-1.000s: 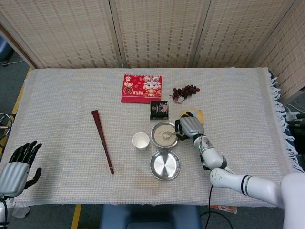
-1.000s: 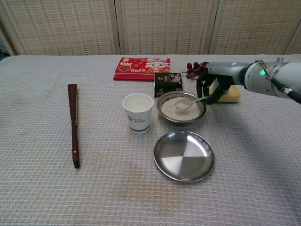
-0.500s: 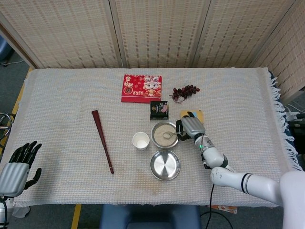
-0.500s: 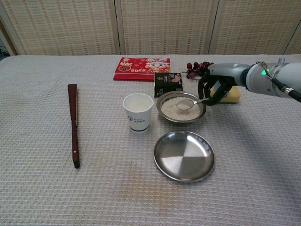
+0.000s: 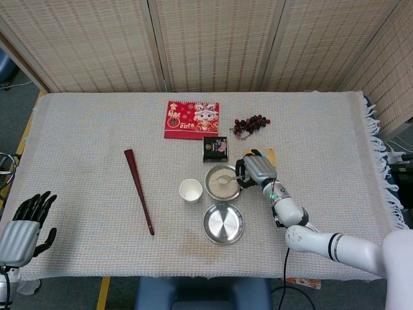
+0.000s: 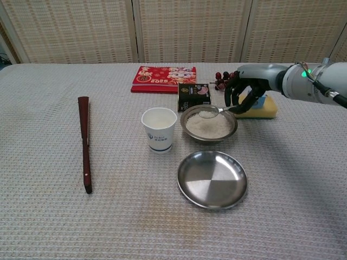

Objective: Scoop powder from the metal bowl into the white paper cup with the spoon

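Loaded metal spoon (image 6: 212, 111) held level above the powder-filled metal bowl (image 6: 209, 125), gripped by the right hand (image 6: 243, 93).

The spoon's long axis runs left to right, its heaped bowl toward the white paper cup (image 6: 159, 129), its handle in the curled fingers. The cup stands upright just left of the bowl, apart from it; an empty round steel plate (image 6: 212, 178) lies in front. The left hand (image 5: 26, 226) hangs off the table's near-left corner, fingers apart, holding nothing. A pale woven cloth (image 6: 49, 216) covers the table; reed screens (image 5: 213, 42) stand behind. A dark red folded fan (image 6: 84, 142) lies well left, with open cloth around it.
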`<state>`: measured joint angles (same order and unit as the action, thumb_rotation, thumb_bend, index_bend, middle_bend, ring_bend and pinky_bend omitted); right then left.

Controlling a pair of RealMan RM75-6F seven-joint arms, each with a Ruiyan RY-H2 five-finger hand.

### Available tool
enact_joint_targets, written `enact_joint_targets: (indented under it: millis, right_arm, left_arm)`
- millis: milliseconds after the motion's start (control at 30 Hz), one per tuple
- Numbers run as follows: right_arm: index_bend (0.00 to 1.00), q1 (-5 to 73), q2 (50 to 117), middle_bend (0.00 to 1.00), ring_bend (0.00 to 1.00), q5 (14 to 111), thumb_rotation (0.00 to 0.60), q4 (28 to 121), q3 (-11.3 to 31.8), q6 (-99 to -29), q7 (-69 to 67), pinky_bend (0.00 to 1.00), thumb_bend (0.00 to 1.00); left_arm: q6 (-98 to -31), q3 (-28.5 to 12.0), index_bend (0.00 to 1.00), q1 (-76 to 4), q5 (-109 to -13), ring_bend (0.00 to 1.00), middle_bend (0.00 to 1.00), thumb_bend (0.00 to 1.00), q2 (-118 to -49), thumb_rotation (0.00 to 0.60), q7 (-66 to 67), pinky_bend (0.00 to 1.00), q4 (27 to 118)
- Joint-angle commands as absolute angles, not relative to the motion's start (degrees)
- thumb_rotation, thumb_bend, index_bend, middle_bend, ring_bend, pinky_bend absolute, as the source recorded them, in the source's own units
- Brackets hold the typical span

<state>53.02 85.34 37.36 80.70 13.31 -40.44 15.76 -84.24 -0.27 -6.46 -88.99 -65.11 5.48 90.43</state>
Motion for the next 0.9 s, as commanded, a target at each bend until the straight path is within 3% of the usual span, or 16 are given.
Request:
enact_joint_targets:
  millis: [33,433,900]
  right_arm:
    - [0.93,53.46,84.72,0.60,0.16,37.87,0.600,81.78,14.03,-40.30,14.93,0.00,0.36]
    - [0.93,56.63,83.86,0.60,0.16,38.47,0.600,87.09,17.15,-41.56,13.21,0.00,0.36]
    - [0.93,62.85,90.88,0.61,0.16,35.48,0.600,84.72,13.33,-46.51,22.50,0.00,0.37]
  left_arm:
    - [-84.15,-0.34,0.00,-6.51,-88.87,0.00,0.00,0.46,-65.13,0.600,5.57,0.12,90.44]
    - [-84.18,-0.39,0.00,-6.47,-88.73,0.00,0.00,0.46,-65.11,0.600,5.88,0.12,90.53]
    - [-84.99,-0.15,0.00,-6.06,-89.42,0.00,0.00,0.46,-64.36,0.600,4.76,0.12,90.84]
